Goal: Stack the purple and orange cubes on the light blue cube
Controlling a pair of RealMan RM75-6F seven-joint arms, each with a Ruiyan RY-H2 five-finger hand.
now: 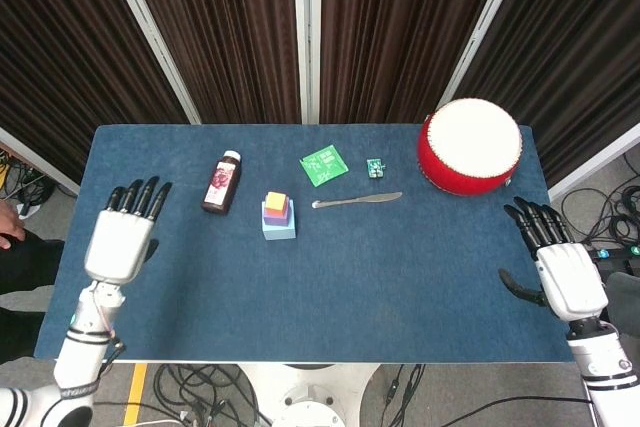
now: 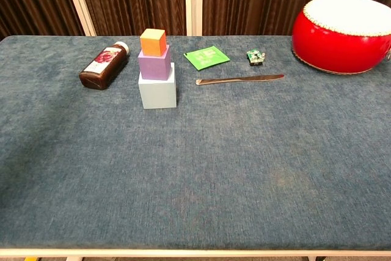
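The orange cube [image 2: 153,42] sits on the purple cube [image 2: 154,65], which sits on the light blue cube [image 2: 157,89]; from the head view the same stack shows as orange cube [image 1: 277,201], purple cube [image 1: 276,212] and light blue cube [image 1: 280,227]. My left hand [image 1: 122,240] hovers at the table's left edge, fingers spread, holding nothing, well away from the stack. My right hand [image 1: 558,274] is at the right edge, fingers apart and empty. Neither hand shows in the chest view.
A brown bottle [image 2: 104,65] lies left of the stack. A green packet [image 2: 206,57], a small circuit board [image 2: 255,57] and a metal knife [image 2: 239,79] lie to its right. A red drum [image 2: 344,32] stands at the far right.
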